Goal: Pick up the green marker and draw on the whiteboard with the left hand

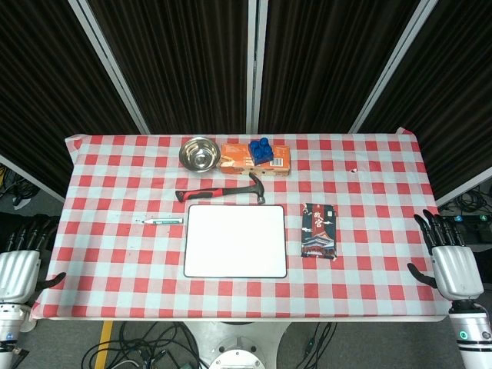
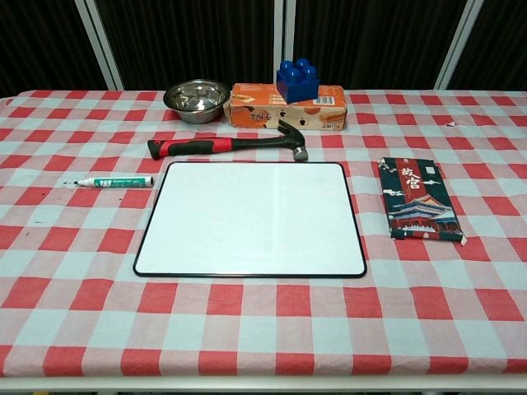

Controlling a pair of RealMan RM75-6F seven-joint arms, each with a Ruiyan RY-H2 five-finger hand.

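The green marker [image 1: 161, 221] [image 2: 115, 182] lies flat on the checked cloth, just left of the whiteboard's far left corner. The blank whiteboard [image 1: 235, 241] [image 2: 251, 219] with its black rim lies at the table's middle. My left hand [image 1: 19, 261] hangs beside the table's left edge, fingers apart, holding nothing, well left of the marker. Off the right edge, my right hand [image 1: 450, 257] is likewise empty with fingers spread. Neither hand shows in the chest view.
A hammer [image 1: 223, 191] [image 2: 226, 146] with a red and black handle lies just behind the board. Further back stand a steel bowl [image 1: 198, 153] [image 2: 196, 99] and an orange box [image 1: 256, 159] [image 2: 284, 109] topped by a blue brick [image 1: 261, 148] [image 2: 298, 79]. A dark packet [image 1: 320, 231] [image 2: 418, 199] lies right of the board.
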